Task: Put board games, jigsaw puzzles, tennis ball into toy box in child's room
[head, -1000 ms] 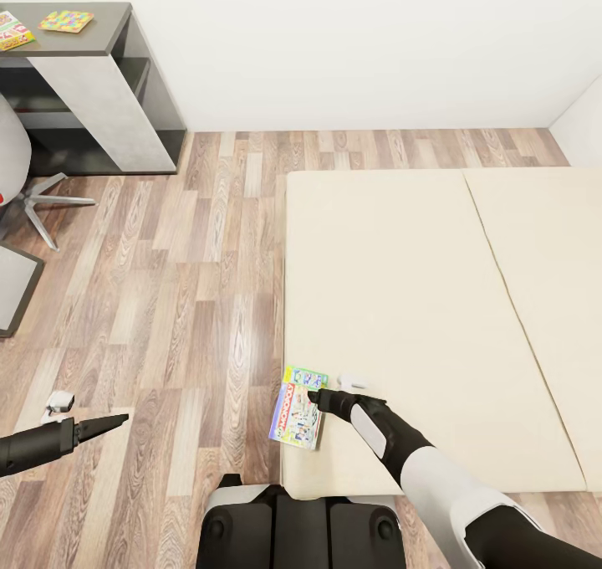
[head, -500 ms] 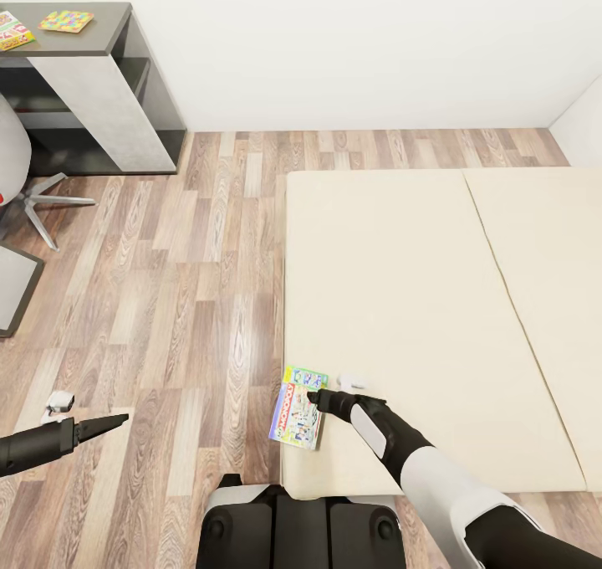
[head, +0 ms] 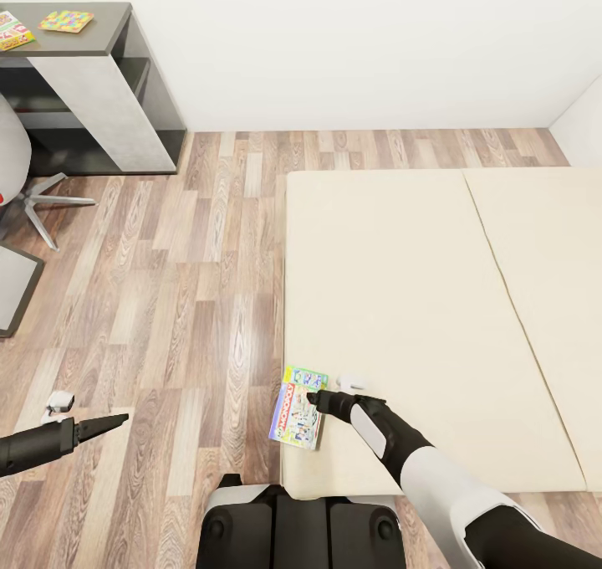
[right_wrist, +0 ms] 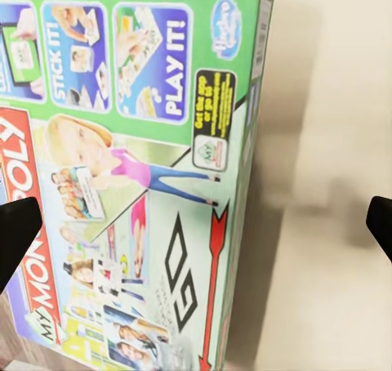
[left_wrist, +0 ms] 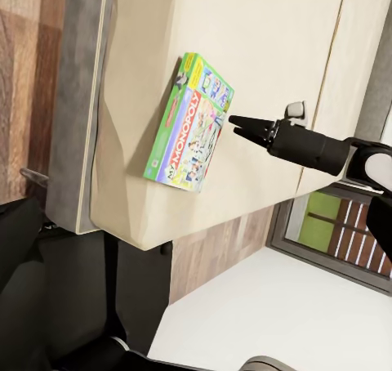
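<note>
A green-edged board game [head: 298, 407] with a white busy Monopoly cover lies flat at the near left corner of the bed [head: 401, 301]. My right gripper [head: 316, 399] hovers at its right edge, open. In the right wrist view the fingertips [right_wrist: 16, 232] stand wide apart, one over the cover [right_wrist: 122, 183] and one over the mattress. The left wrist view takes in the same box [left_wrist: 189, 123] and the right gripper [left_wrist: 245, 126] from the side. My left gripper [head: 117, 420] hangs over the floor, holding nothing. On the table [head: 92, 42] lie a jigsaw puzzle [head: 66, 21] and a Skip-Bo box [head: 10, 29].
Wooden floor lies between the bed and the table. A swivel chair [head: 25, 192] stands by the desk at the left edge. My base [head: 301, 527] is right against the bed's near corner. A white wall closes off the far side.
</note>
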{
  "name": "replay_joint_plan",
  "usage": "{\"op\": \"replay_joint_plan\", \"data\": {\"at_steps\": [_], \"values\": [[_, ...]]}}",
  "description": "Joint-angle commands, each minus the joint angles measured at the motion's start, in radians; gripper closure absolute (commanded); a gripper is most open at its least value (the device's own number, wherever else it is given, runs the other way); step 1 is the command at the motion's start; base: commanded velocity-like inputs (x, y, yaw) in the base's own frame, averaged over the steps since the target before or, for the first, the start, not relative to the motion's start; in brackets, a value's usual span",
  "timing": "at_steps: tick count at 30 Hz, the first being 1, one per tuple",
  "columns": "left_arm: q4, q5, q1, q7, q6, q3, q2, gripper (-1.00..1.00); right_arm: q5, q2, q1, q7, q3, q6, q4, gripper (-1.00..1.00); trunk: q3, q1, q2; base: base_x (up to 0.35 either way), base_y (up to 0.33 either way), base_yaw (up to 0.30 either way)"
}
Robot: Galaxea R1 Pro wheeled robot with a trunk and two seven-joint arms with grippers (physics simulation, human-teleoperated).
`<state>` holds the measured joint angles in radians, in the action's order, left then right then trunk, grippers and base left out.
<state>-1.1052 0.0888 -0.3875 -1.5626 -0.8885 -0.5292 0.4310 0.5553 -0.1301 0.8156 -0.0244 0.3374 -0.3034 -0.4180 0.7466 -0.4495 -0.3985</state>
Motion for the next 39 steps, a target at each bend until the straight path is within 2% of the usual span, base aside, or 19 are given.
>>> {"op": "replay_joint_plan", "data": {"at_steps": [1,22,39], "values": [[-0.001,0.009,-0.001,-0.008,-0.01,-0.002,0.0,-1.0,0.002,0.0,0.0,0.0,0.003,-0.004,-0.001,-1.0,0.001,-0.001,-0.002,0.0,0.0,0.0],[-0.001,0.009,-0.001,-0.008,-0.01,-0.002,0.0,-1.0,0.0,-0.042,0.0,0.0,0.003,-0.003,-0.002,-1.0,0.001,-0.001,-0.002,0.0,0.0,0.0],[-0.001,0.006,0.0,-0.008,-0.01,-0.002,0.0,-1.0,0.001,-0.044,0.0,0.0,0.003,-0.002,-0.002,-1.0,0.001,-0.001,-0.002,0.0,0.0,0.0]]}}
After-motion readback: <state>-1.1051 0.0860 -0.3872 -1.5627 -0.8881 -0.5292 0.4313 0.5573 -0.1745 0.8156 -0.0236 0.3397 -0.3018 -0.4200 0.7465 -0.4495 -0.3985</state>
